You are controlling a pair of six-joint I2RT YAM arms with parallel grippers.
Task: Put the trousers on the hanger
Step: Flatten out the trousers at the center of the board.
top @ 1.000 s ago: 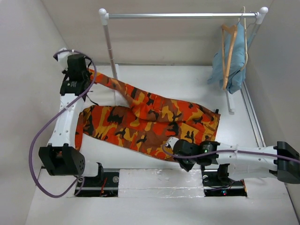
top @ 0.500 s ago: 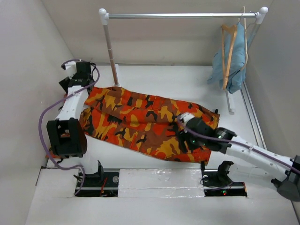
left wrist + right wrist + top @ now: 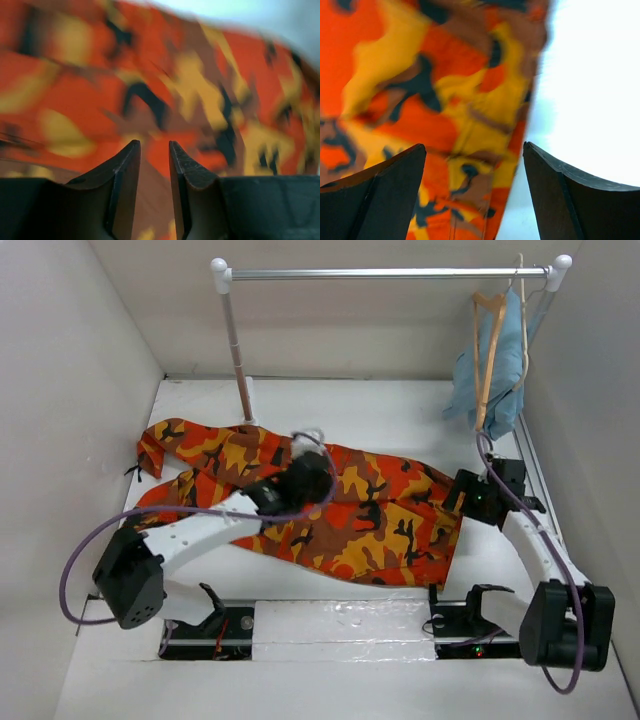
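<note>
The trousers (image 3: pixel 380 520), in orange, yellow and brown camouflage, lie spread flat across the table. My left gripper (image 3: pixel 305 478) hovers over their middle. In the left wrist view its fingers (image 3: pixel 154 145) stand a narrow gap apart with nothing pinched and blurred cloth (image 3: pixel 150 90) below. My right gripper (image 3: pixel 468 496) sits at the trousers' right edge. In the right wrist view it (image 3: pixel 475 150) is wide open over that cloth edge (image 3: pixel 470 115) and the white table. The tan wooden hanger (image 3: pixel 487 350) hangs on the rail at the back right.
A metal clothes rail (image 3: pixel 390 273) spans the back on two white posts (image 3: pixel 238 350). A light blue garment (image 3: pixel 510 370) hangs at its right end, just behind the hanger. Walls close in the table on the left and right.
The left arm swung from the far left corner to the trousers' middle. The right arm moved from the front edge to the right edge. Both grippers opened, and the cloth was rearranged.
</note>
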